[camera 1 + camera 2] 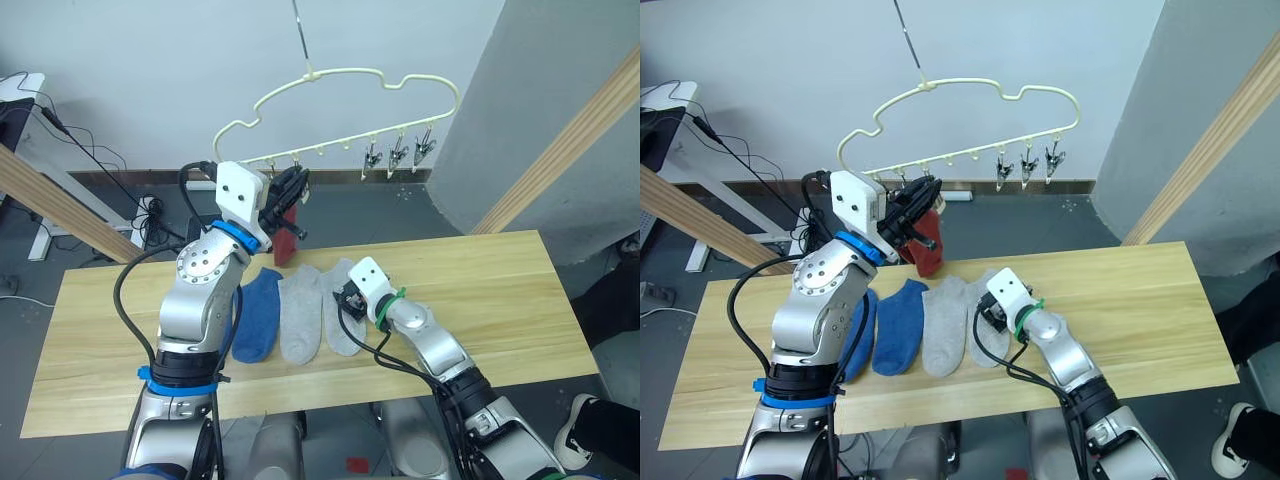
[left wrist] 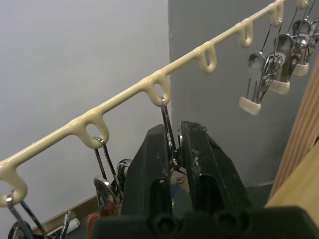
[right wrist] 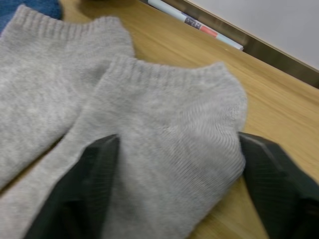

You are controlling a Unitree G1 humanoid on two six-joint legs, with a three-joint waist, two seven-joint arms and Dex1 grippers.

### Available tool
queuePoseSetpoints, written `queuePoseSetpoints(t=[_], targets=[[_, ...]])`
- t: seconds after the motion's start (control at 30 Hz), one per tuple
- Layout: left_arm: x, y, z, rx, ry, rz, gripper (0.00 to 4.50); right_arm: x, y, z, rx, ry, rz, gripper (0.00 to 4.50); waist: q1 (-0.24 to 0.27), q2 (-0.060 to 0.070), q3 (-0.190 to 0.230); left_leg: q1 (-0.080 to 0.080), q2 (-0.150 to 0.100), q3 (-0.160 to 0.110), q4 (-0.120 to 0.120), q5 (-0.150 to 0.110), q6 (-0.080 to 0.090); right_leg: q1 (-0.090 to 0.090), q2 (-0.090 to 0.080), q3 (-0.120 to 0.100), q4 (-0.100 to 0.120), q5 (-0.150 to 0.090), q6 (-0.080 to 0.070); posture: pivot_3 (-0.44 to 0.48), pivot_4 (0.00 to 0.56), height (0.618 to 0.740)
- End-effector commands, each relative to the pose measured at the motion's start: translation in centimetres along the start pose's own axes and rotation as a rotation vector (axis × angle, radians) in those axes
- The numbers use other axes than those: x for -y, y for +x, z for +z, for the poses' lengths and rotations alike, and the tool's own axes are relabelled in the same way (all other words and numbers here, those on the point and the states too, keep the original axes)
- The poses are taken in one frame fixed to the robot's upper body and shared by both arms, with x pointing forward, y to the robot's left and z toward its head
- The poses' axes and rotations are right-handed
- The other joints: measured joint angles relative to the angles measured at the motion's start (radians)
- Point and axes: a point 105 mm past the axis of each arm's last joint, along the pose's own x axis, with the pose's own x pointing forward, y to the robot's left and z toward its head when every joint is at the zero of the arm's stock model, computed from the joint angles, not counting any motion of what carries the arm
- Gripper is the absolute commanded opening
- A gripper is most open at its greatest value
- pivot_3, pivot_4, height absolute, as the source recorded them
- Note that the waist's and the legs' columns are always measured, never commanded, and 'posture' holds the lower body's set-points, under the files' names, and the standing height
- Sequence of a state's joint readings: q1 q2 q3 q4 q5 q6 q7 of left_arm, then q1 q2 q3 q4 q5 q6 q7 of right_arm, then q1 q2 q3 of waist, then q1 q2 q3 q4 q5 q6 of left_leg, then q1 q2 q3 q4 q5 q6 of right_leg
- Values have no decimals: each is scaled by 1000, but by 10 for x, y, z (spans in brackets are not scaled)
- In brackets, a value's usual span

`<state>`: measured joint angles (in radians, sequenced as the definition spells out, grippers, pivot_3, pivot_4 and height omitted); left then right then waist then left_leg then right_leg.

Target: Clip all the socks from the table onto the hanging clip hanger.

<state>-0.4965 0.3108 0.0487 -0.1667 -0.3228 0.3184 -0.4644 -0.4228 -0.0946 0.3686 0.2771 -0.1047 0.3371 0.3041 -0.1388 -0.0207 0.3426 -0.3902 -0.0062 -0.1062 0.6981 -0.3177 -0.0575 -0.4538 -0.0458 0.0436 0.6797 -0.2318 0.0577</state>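
Clip hanger [image 1: 355, 78]: pale yellow cloud outline, hung from a metal hook in the upper centre of the left eye view; metal clips hang along its bottom bar.
Free clips [image 1: 398, 153]: three clips grouped at the right end of the bar, hanging empty.
Left gripper [image 1: 288, 196]: raised to the left part of the bottom bar, above the far edge of the tabletop; in the left wrist view the two black fingers [image 2: 144, 172] are pressed together on a metal clip [image 2: 168, 130] that hangs from a loop of the bar.
Rust red sock [image 1: 286, 240]: hangs just below the left gripper, clear of the tabletop surface.
Tabletop [image 1: 500, 290]: light wooden planks, across the middle of the frame.
Socks on tabletop: a blue sock [image 1: 258, 314] and two light grey socks [image 1: 301, 317] lie side by side at centre; a second blue sock [image 1: 854, 340] shows partly behind the left arm.
Right gripper [image 1: 345, 300]: lowered over the rightmost grey sock [image 3: 169, 149]; fingers spread, one on each side of the sock.
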Motion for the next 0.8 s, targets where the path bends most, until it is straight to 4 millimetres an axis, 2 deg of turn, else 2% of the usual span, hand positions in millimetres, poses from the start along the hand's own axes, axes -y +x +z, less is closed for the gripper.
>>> queuePoseSetpoints(t=[0.03, 0.17, 0.23, 0.27, 0.33, 0.43, 0.57, 0.67, 0.8], targets=[[5, -1, 20, 60, 4, -42, 72, 5, -3, -12, -42, -4, -24, 2240, 0, 0, 0, 0, 0, 0, 0, 0, 0, 0, 0, 0, 0, 0, 0, -176, 351, 740], [5, -3, 20, 45, -49, -65, 72, 13, -7, -8, -24, -18, -37, 792, 1, 0, 0, 0, 0, -1, 0, 0, 0, 0, 0, 0, 0, 0, 0, -179, 353, 740], [4, -4, 20, 37, -81, -67, 72, 18, -11, 1, 7, -45, -41, 158, 1, 0, 0, 0, 0, -1, 0, 0, 0, 1, 0, 0, 0, 0, 0, -180, 354, 740], [3, -4, 20, 35, -96, -69, 72, 20, -13, 8, 32, -67, -42, 0, 2, 0, 0, 0, -1, -1, 0, 0, 0, 1, 0, 0, 0, 0, 0, -181, 354, 740], [2, -4, 21, 33, -119, -71, 72, 23, -17, 19, 72, -103, -40, 0, 1, 0, 0, 0, -1, 0, 0, 0, 0, 0, 0, 0, -1, 0, 0, -181, 354, 740], [3, -3, 23, 28, -152, -89, 72, 25, -28, 58, 211, -262, -27, 0, 0, 0, 0, -1, 0, 0, 0, 0, 0, 0, 0, 0, -1, 0, 0, -191, 353, 740], [6, -3, 25, 21, -172, -106, 72, 18, -38, 95, 366, -466, -6, 0, -5, 0, 0, -1, 0, 0, 0, 0, 0, 0, 0, 0, -1, 0, 0, -195, 352, 740], [7, -3, 25, 15, -177, -112, 72, 12, -41, 109, 442, -554, 2, 0, -3, 0, 0, 0, 1, 0, 0, 0, 0, 0, 1, 0, -1, 0, 0, -195, 352, 740], [9, -3, 24, 12, -181, -117, 72, 6, -40, 114, 484, -611, 19, 0, -1, 0, 0, -1, 0, 0, 0, 0, -1, 0, 1, 0, -2, 0, 0, -195, 349, 740]])
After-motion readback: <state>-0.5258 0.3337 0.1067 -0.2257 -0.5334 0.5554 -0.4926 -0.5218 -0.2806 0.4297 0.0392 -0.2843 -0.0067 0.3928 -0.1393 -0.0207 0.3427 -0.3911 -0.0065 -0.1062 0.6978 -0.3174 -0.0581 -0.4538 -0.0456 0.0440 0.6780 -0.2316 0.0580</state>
